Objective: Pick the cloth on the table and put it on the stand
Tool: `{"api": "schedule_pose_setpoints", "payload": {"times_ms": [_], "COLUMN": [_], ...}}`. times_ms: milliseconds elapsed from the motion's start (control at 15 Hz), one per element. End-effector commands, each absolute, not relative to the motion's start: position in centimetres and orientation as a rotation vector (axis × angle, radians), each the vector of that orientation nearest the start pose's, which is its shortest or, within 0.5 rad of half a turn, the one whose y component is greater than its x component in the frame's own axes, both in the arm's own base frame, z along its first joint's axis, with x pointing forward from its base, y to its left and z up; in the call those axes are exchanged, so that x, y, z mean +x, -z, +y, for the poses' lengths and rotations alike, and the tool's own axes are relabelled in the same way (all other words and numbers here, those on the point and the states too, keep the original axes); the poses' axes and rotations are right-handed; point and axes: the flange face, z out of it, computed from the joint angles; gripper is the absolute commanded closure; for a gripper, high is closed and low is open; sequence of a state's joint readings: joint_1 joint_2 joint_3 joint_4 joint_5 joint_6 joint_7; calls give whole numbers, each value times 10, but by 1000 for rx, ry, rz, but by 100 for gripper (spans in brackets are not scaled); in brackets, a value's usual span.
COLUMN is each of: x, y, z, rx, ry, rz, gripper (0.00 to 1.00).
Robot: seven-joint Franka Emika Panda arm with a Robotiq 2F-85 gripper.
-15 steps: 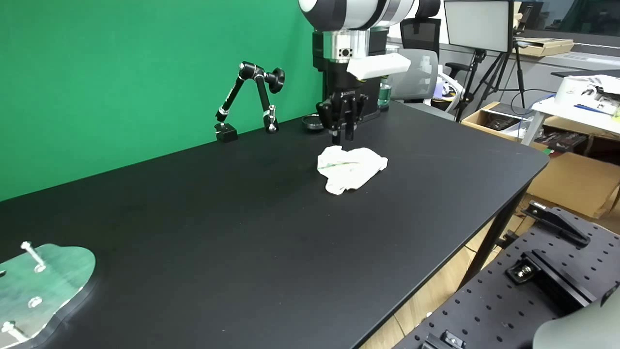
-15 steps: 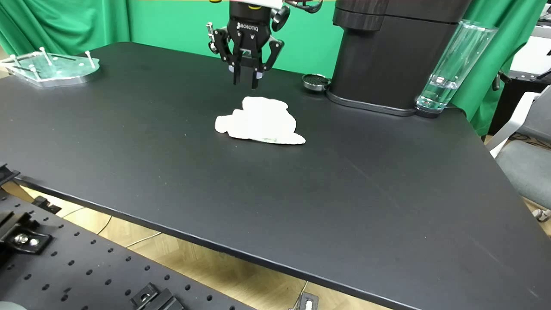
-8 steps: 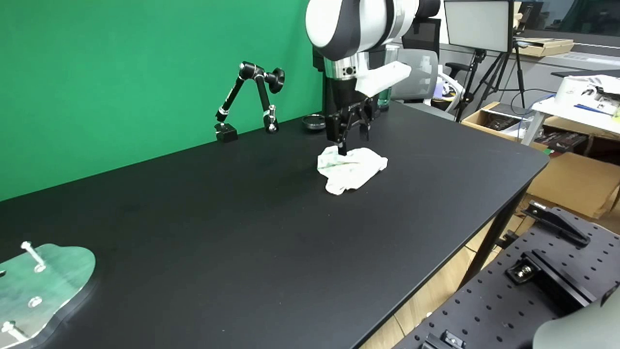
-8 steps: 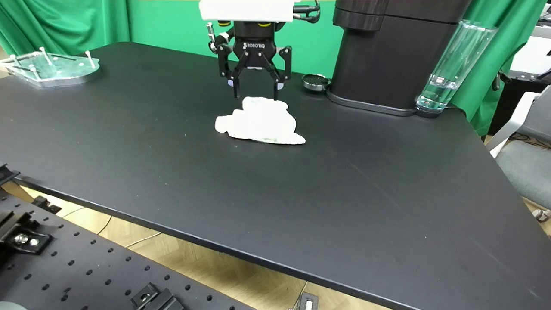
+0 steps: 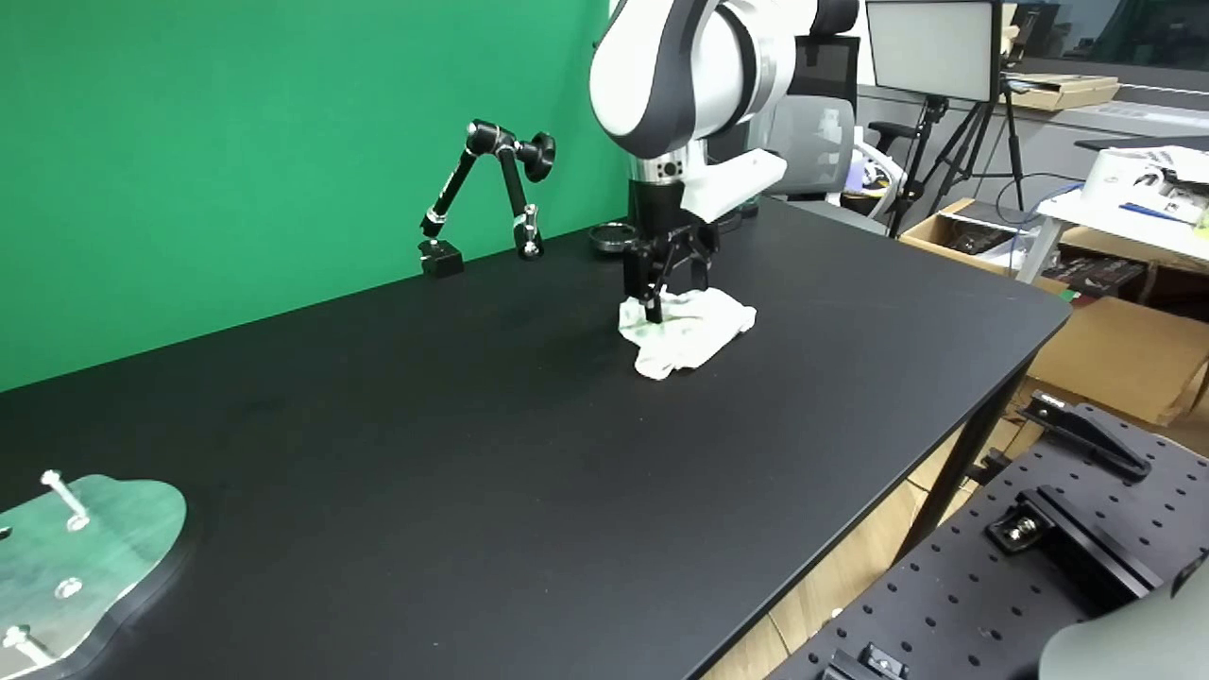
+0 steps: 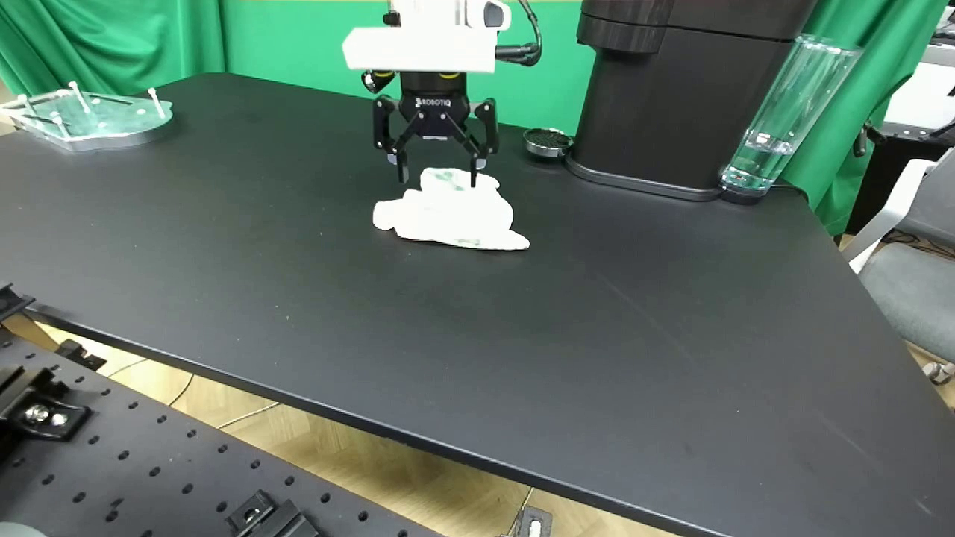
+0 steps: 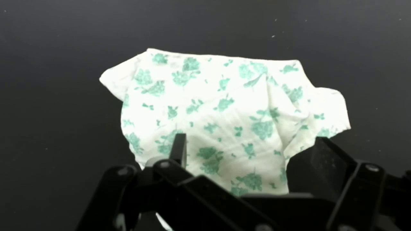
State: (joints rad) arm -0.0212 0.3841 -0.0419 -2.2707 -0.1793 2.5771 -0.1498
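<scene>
Pincer [image 6: 438, 181] is spread wide, tips down by the cloth [image 7: 218, 109], holding nothing. Change in last sec: it's gone from narrow & higher up to wide & low. In wrist view one finger [image 7: 178, 149] sits over the cloth, the other just past its edge; can't tell if either touches. Cloth hasn't budged: wrinkled, white w/ green print, on the tabletop [image 5: 425, 472], its far part under the pincer in both ext. views.

For the task: looks like end of approach, pick not yet made. Prob. next: a bit lower, then squeeze. Soft stuff, should bunch OK, but w/ one finger off the edge the pinch may catch only a thin fold & slip.

Further out, in an ext. view: small dish [image 5: 613, 237] behind the cloth; stand [image 5: 485, 139] behind & left of cloth, well apart, nothing on it, so placing's all to come. Green board [image 5: 132, 519] w/ pegs [image 5: 63, 499]: way off, front-left of cloth. Black machine [image 6: 694, 104]: behind-right of cloth in an ext. view.
</scene>
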Motion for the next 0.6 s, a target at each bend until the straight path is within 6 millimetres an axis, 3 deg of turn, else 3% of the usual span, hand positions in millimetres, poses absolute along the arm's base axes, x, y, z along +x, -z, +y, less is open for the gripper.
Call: {"api": "schedule_pose_setpoints", "payload": {"times_ms": [0, 133, 533], "x": [532, 533, 536], "y": [-172, -171, -177], "z": [-34, -33, -33], "rx": [-3235, -3224, -3221], "ry": [-148, -145, -108], "rz": [-339, -314, -267], "gripper": [25, 30, 74]}}
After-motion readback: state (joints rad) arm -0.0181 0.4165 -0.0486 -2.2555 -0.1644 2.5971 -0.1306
